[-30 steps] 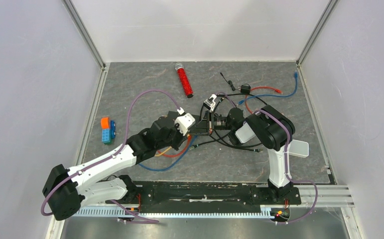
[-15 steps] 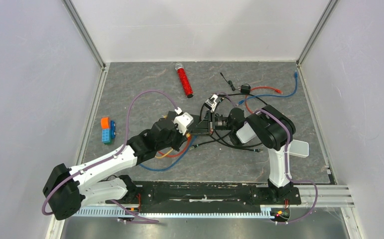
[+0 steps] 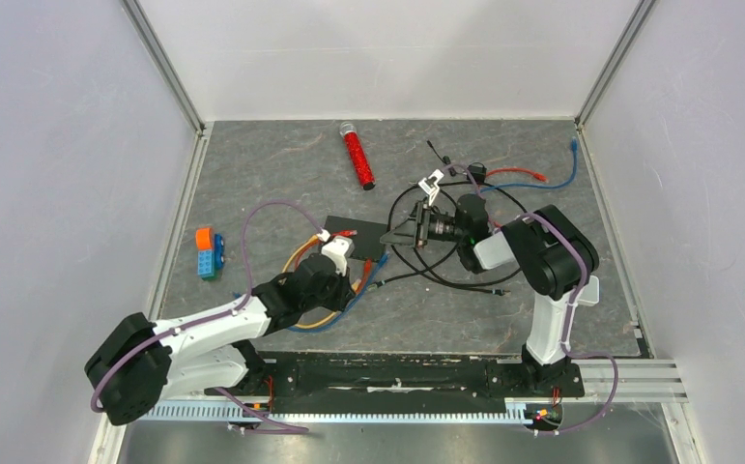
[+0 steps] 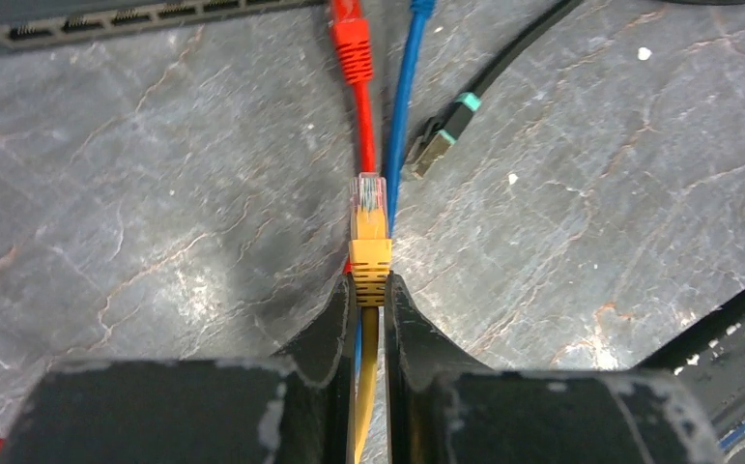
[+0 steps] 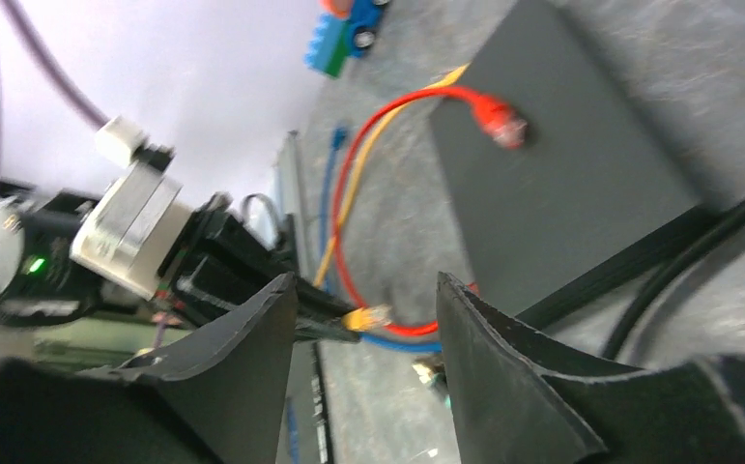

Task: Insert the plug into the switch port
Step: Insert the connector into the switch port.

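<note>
Left gripper (image 4: 369,290) pinches the yellow-booted, clear-tipped cable plug (image 4: 369,224), whose long axis points to 12 o'clock in the left wrist view. The switch port row (image 4: 127,17) on the flat black rectangular box (image 3: 366,237) lies toward 11 o'clock, well apart. Right gripper (image 5: 363,295) stands spread and empty at the box's 3 o'clock.

1. A red tube (image 3: 357,155) lay on the worktop (image 3: 252,184), well ahead of the left hand (image 4: 369,285).
2. Orange, blue and green toy blocks (image 3: 207,252) sat well off to its left.
3. A black, teal-banded cable plug (image 4: 434,147) lay near, ahead and slightly right of it.
</note>
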Action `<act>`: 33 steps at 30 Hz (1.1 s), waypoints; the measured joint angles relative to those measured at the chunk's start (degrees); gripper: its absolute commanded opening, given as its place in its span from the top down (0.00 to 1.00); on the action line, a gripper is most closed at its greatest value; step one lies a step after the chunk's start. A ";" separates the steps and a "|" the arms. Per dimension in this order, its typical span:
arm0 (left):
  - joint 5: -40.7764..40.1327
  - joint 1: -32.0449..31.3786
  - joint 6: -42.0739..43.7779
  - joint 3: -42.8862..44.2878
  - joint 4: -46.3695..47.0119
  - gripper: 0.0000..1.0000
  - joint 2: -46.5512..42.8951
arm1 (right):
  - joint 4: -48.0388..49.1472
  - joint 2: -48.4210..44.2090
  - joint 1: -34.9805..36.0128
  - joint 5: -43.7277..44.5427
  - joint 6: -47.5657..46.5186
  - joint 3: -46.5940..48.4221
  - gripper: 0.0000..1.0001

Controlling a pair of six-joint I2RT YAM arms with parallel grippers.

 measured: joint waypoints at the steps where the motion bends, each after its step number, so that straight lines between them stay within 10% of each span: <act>1: -0.66 0.00 -1.01 -0.85 0.46 0.98 -0.11 | -5.60 -0.48 0.00 1.25 -4.13 1.88 0.41; 9: -6.84 0.00 -5.31 -5.70 5.31 0.98 -1.86 | -35.76 -0.50 0.09 8.74 -30.36 18.75 0.40; 33: -11.04 3.02 -5.57 -3.50 22.32 0.98 14.58 | -56.11 19.32 4.13 5.31 -49.66 43.30 0.43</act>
